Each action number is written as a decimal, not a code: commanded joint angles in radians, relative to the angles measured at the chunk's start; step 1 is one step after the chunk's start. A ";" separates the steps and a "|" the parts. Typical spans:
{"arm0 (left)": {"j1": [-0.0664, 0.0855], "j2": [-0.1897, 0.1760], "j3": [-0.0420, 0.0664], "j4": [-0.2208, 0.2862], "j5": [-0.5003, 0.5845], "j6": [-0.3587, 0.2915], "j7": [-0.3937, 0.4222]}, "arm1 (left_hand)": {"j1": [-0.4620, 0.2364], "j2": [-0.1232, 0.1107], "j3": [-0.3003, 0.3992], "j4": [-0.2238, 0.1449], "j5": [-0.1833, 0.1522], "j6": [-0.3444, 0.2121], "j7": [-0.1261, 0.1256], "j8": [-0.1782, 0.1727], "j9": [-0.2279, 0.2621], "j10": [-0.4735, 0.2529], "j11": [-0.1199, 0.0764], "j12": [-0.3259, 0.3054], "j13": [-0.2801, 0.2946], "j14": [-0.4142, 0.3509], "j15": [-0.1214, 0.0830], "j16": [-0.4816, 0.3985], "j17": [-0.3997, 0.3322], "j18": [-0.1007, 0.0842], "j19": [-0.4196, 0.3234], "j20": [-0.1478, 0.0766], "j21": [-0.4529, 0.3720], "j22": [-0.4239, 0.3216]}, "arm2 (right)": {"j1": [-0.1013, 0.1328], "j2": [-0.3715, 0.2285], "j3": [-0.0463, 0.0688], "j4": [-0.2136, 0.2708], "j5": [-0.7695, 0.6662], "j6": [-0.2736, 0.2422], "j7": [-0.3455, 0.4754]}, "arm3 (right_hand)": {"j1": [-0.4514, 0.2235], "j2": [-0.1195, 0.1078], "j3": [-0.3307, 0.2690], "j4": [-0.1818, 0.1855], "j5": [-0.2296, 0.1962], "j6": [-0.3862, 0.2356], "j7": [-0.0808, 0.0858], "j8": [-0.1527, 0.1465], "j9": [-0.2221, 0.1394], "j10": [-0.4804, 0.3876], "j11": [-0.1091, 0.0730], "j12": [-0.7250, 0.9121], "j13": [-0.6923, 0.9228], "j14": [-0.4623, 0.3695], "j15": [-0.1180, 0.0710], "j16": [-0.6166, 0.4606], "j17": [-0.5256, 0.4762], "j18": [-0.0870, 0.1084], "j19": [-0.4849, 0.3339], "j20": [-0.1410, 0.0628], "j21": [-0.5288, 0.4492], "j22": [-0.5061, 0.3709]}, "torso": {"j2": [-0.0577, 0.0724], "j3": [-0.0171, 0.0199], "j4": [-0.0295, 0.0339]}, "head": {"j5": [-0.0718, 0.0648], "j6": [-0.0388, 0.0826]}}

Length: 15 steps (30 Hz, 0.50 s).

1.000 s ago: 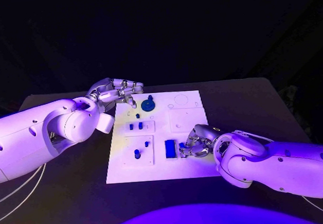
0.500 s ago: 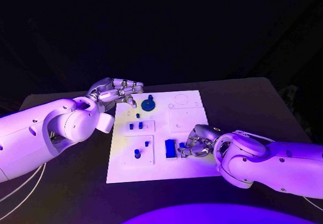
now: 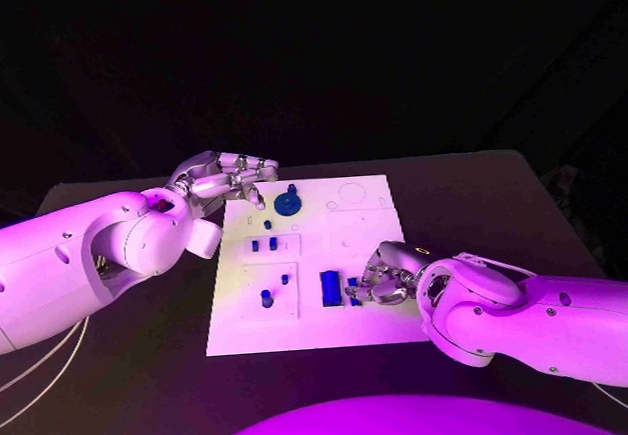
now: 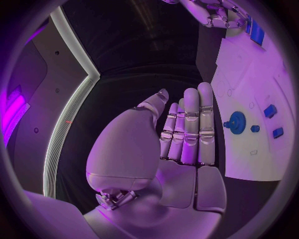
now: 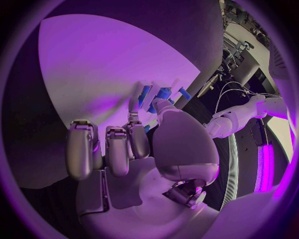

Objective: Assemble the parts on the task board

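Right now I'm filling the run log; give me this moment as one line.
left robot hand: open, beside task board | right robot hand: on board, pinching small blue part | blue gear: untouched

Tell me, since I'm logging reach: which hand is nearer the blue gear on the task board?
Left. The left hand hovers at the task board's far-left corner, just beside the blue gear; the right hand is at the board's near-right part, well away.

Left hand (image 3: 225,179) flat; right hand (image 3: 380,278) curled.

Small part (image 3: 354,286) behind right robot hand (image 3: 380,278)
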 commanded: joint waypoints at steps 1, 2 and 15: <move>0.001 0.001 0.001 0.002 -0.002 0.017 0.004 | -0.002 0.008 -0.005 0.001 0.000 -0.007 0.001 0.004 -0.001 -0.006 0.001 0.004 0.000 -0.006 0.003 0.005 -0.001 0.013 0.003 0.000 0.004 0.002 | -0.001 -0.007 0.000 0.001 -0.022 0.006 0.004 | 0.018 0.014 -0.007 -0.008 0.002 -0.002 0.005 -0.003 0.000 0.009 0.000 -0.001 0.112 0.094 -0.006 0.004 0.223 -0.010 0.044 -0.007 -0.005 0.217 | 0.000 -0.0001 0.0001 | 0.000 -0.001; 0.001 0.001 0.001 0.002 -0.002 0.017 0.004 | -0.002 0.008 -0.005 0.001 0.000 -0.007 0.001 0.004 -0.001 -0.006 0.001 0.004 0.000 -0.006 0.003 0.005 -0.001 0.013 0.003 0.000 0.004 0.002 | -0.001 -0.009 0.000 0.001 -0.022 0.008 0.005 | 0.029 0.015 -0.008 -0.013 0.003 -0.002 0.004 -0.003 0.000 0.009 -0.001 -0.001 0.112 0.094 -0.006 0.004 0.223 -0.010 0.044 -0.007 -0.005 0.217 | 0.000 0.0000 0.0003 | 0.000 -0.001; 0.000 0.003 0.000 -0.007 0.001 0.006 0.021 | -0.002 0.008 -0.006 0.002 0.000 -0.008 0.001 0.004 -0.001 -0.008 0.001 0.005 0.000 -0.007 0.003 0.005 -0.002 0.013 0.003 0.000 0.003 0.002 | 0.012 -0.063 0.000 0.004 0.146 -0.088 0.299 | 0.122 0.026 -0.030 -0.034 -0.020 -0.056 0.028 -0.038 -0.015 -0.046 0.017 -0.098 0.054 0.076 0.007 -0.044 0.152 0.015 -0.005 0.001 -0.147 0.182 | -0.008 -0.0014 -0.0033 | 0.003 0.010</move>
